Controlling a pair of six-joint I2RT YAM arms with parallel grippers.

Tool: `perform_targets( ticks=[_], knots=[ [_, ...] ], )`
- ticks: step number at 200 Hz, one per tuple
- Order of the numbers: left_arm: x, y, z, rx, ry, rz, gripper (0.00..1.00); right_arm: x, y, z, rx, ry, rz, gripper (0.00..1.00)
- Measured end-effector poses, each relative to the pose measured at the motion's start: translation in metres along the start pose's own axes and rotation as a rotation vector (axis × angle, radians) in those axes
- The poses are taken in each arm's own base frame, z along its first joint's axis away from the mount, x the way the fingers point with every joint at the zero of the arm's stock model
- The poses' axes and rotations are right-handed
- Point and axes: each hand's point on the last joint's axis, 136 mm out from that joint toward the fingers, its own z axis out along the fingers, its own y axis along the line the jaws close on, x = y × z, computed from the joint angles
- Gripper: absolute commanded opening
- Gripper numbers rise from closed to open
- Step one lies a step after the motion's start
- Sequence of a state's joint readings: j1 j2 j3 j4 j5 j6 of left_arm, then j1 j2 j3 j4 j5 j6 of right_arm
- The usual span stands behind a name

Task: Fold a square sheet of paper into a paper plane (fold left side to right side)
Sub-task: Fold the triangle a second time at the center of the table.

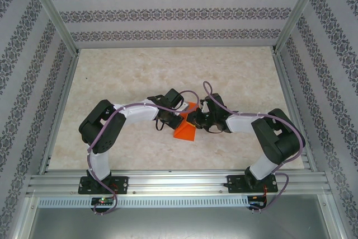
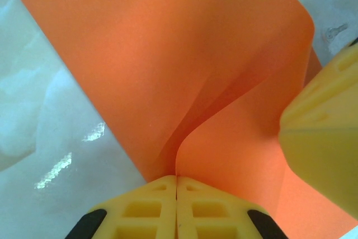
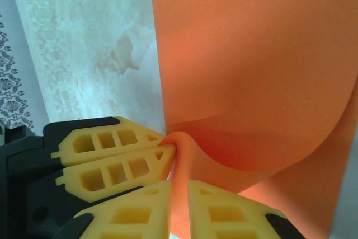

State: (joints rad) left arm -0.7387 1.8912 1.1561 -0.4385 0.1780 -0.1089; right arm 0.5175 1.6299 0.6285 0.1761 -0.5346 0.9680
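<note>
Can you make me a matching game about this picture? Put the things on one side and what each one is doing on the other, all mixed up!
Things:
1. bright orange square sheet of paper
2. left gripper with yellow fingers
3. right gripper with yellow fingers
4. pale marbled table

States:
A. fingers pinched shut on the paper's edge
B. reaches in from the right
C. lies under both arms
D. curled up, not flat

Pairs: 1-D, 2-A, 3-B, 4-C

- Square sheet of paper (image 2: pixel 168 54): thin orange paper, smooth and matt.
- Tabletop (image 1: pixel 140 76): pale, marbled and smooth, glossy enough to show bright glints.
- Left hand (image 2: pixel 177 186) and right hand (image 3: pixel 179 190): matt yellow moulded plastic fingers with black plastic behind them.
- Frame rails (image 1: pixel 179 180): pale brushed metal.
</note>
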Motion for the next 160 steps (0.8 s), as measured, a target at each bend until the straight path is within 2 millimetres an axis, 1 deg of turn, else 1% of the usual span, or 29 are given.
perform_targets(
  ticks=[160],
  knots=[
    [0.000, 0.002, 0.000, -0.010, -0.002, 0.000, 0.08, 0.001, -0.016, 0.002, 0.072, 0.005, 0.007, 0.16]
  ],
)
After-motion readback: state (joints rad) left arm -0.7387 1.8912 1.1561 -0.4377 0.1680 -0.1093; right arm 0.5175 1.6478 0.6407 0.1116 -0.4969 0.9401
